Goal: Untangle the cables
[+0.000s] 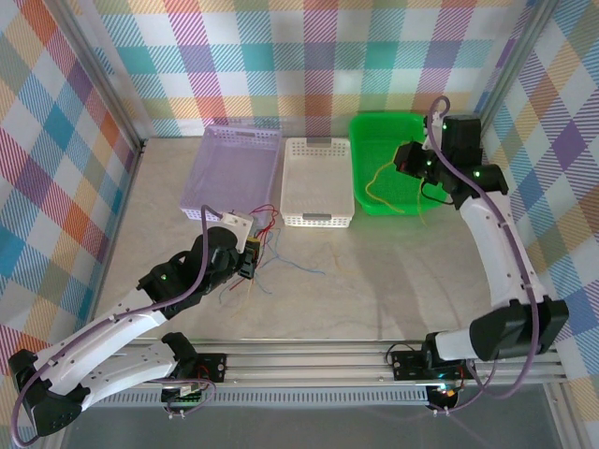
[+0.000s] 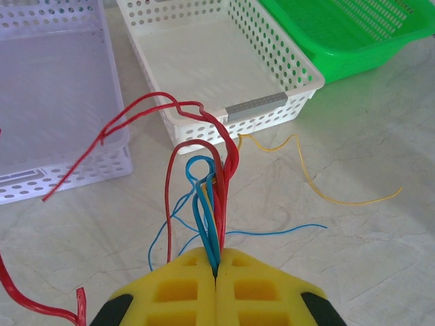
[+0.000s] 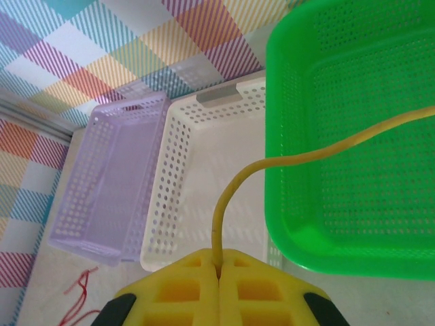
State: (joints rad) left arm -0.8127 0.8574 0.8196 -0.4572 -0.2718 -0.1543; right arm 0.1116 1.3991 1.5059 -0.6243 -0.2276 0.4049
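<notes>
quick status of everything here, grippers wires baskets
left gripper, shut on a tangled bundle of thin red, blue and yellow wires
right gripper, shut on one thin yellow wire
purple perforated plastic basket, empty
white perforated plastic basket, empty
green perforated plastic basket, held yellow wire hangs over it
thin yellow-orange wire, lying on the table
</notes>
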